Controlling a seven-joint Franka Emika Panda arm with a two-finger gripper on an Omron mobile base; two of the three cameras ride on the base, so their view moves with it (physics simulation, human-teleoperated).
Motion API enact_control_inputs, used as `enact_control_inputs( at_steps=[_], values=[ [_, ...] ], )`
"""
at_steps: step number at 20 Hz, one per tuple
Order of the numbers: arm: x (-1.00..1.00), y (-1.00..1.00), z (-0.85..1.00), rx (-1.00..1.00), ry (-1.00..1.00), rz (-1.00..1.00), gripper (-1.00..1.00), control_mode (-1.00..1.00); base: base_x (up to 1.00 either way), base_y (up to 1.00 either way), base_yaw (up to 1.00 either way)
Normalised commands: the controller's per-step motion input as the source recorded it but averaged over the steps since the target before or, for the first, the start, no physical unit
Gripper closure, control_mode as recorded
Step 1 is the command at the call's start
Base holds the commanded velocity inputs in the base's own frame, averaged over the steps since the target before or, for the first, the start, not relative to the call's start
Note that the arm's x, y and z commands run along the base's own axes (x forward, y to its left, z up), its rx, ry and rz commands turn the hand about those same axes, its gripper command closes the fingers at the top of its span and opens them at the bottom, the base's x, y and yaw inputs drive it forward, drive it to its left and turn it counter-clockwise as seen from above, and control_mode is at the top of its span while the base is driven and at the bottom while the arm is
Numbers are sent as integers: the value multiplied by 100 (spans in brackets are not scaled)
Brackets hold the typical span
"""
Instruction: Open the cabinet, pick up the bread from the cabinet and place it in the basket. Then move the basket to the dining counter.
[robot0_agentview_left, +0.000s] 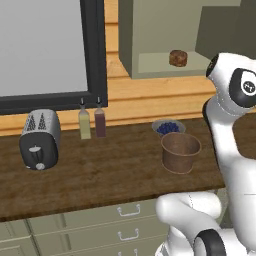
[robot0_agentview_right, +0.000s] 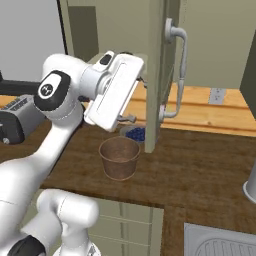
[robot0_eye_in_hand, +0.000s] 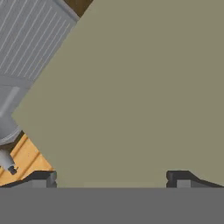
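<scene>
- cabinet (robot0_agentview_left: 165, 35) door (robot0_agentview_right: 156, 75) stands open, bread (robot0_agentview_left: 178, 58) on its shelf
- basket (robot0_agentview_left: 180, 152) sits on worktop (robot0_agentview_left: 100, 170)
- gripper (robot0_eye_in_hand: 109, 177) fingers apart, seemingly close against the door

open cabinet door (robot0_agentview_right: 156, 75) face-on before the hand (robot0_eye_in_hand: 109, 177), shelf front unobstructed

the gripper (robot0_eye_in_hand: 109, 177) shows just two dark fingertips, with the cabinet (robot0_eye_in_hand: 131, 96) door's flat face close before them. in the right base view that door hides part of the berry bowl (robot0_agentview_right: 134, 133).
</scene>
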Motion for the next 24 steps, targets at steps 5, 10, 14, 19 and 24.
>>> enact_control_inputs(
  at_steps=[5,10,14,19,24],
  values=[
    [0,-28,0,4,0,0,-100,-100,0,0,0],
    [4,83,-11,0,0,0,-100,-100,0,0,0],
    [66,98,-38,10,0,3,-100,-100,0,0,0],
    [100,66,-63,34,-5,0,-100,-100,0,0,0],
    [76,6,-92,63,-34,-3,-100,-100,0,0,0]
  ],
)
